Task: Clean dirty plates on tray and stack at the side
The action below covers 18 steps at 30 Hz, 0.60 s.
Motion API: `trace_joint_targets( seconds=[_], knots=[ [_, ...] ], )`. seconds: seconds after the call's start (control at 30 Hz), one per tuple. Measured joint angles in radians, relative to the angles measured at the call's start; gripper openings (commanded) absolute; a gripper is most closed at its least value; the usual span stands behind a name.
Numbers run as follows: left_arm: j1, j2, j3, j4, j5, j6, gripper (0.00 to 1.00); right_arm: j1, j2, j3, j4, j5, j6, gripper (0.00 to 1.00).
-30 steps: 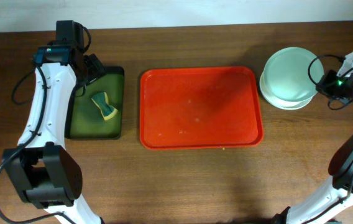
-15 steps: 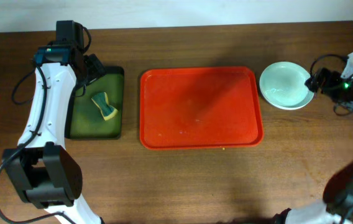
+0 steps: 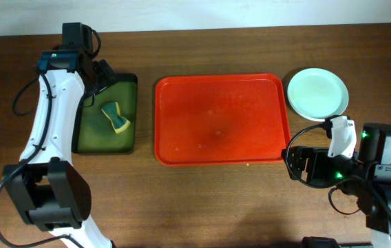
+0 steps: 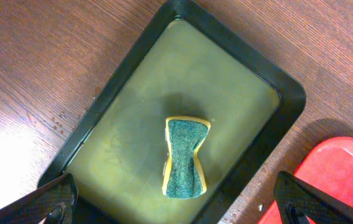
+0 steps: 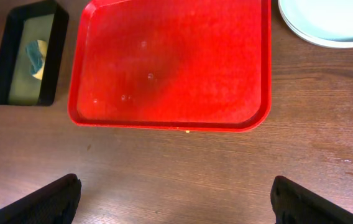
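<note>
The red tray (image 3: pixel 237 103) lies mid-table with no plates on it, only a few pale specks. The plates (image 3: pixel 318 94) are stacked on the table just right of the tray's far right corner, a pale aqua one on top with a white rim showing under it. In the right wrist view the plates (image 5: pixel 325 18) show at the top right and the tray (image 5: pixel 183 62) above the fingers. My right gripper (image 3: pixel 299 164) hangs open and empty over bare table near the tray's front right corner. My left gripper (image 4: pixel 179 208) is open above the small green tray.
A dark green tray (image 3: pixel 106 114) at the left holds a yellow-and-green sponge (image 3: pixel 115 118), seen close in the left wrist view as the sponge (image 4: pixel 186 155). The red tray's corner (image 4: pixel 344 174) lies just to its right. Brown wooden table surrounds everything.
My right gripper let go of the aqua plate on the stack, opened, and drew back to the near right. The left arm has not moved.
</note>
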<state>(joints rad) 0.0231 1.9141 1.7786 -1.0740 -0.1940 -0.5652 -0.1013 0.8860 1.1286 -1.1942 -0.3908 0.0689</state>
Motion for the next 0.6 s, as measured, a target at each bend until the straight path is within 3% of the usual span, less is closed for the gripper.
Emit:
trace_joint_targets(
  seconds=[0.2,0.33,0.5,0.6],
  knots=[
    [0.0,0.0,0.0,0.0,0.0,0.0,0.99,0.012,0.036,-0.009,-0.034,0.037,0.01,0.98],
    [0.0,0.0,0.0,0.0,0.0,0.0,1.0,0.133,-0.023,-0.169,0.194,0.055,0.01,0.98],
    [0.0,0.0,0.0,0.0,0.0,0.0,0.99,0.176,-0.473,-0.568,0.458,0.05,0.011,0.98],
    [0.0,0.0,0.0,0.0,0.0,0.0,0.99,0.178,-0.655,-0.688,0.573,0.051,0.014,0.98]
  ],
)
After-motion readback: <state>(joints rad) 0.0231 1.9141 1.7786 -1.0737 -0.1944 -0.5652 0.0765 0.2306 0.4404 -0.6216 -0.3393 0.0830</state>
